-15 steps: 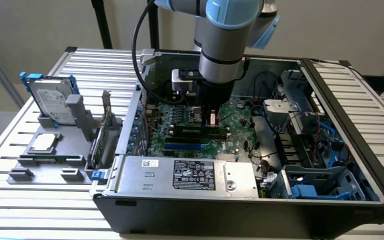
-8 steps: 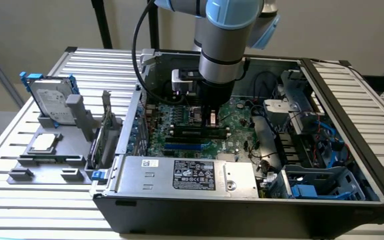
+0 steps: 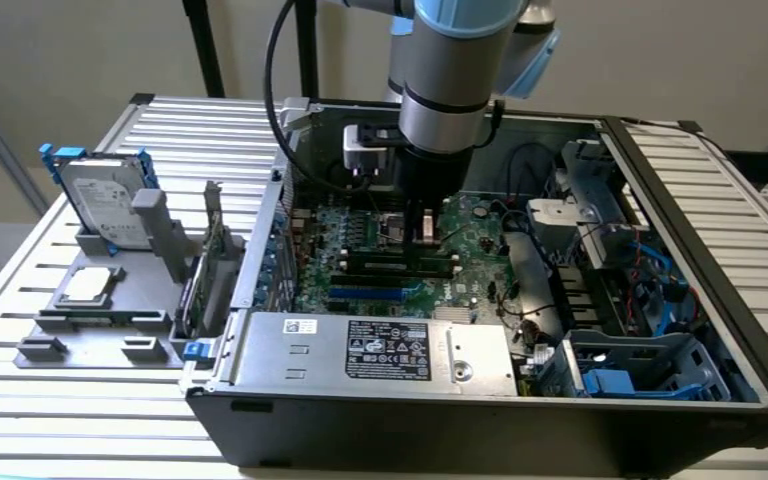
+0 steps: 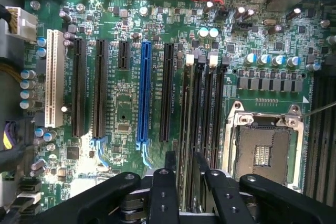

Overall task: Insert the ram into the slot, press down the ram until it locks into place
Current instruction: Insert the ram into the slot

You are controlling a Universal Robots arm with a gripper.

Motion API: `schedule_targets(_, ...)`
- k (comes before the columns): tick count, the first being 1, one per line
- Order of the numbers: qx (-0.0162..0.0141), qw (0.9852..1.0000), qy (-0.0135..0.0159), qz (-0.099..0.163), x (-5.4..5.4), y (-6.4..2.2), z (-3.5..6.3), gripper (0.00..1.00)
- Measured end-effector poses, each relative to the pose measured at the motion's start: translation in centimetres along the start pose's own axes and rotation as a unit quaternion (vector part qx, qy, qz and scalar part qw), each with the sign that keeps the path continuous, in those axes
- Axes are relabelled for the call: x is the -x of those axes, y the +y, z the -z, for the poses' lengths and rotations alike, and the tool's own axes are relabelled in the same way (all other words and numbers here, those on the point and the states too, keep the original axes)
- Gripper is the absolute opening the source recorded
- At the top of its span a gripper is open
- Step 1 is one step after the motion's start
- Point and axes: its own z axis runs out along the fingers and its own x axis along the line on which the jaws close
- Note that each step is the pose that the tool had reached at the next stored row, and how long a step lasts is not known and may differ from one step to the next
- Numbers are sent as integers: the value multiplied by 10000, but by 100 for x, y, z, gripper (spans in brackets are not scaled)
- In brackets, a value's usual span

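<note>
While you watch the centre of the exterior view, note that the black two-fingered gripper (image 3: 424,240) points straight down over the large green motherboard (image 3: 478,225) inside the open black computer case (image 3: 491,430). Its fingers stand apart, with a gap on either side of the long, thin green ram stick (image 3: 398,263) with black chips. The ram stick stands lengthwise in the narrow black plastic memory slot (image 3: 341,266), beside empty ones. You cannot tell whether the end latches have closed.
</note>
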Motion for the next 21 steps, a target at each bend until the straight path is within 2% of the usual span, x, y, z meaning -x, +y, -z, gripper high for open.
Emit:
schedule_targets(4, 0, 10000, -27, 2, 2, 22, 76, 28)
schedule_targets(6, -2, 10000, -71, 3, 2, 29, 78, 28)
schedule_targets(12, -1, 10000, -70, 3, 2, 29, 79, 28)
schedule_targets(13, -2, 10000, -70, 3, 2, 29, 78, 26)
schedule_targets(14, -2, 10000, -70, 3, 2, 29, 79, 19)
schedule_targets(15, -2, 10000, -70, 3, 2, 29, 78, 19)
schedule_targets(16, -2, 10000, -70, 3, 2, 29, 78, 13)
schedule_targets(21, -2, 10000, -70, 3, 2, 29, 79, 11)
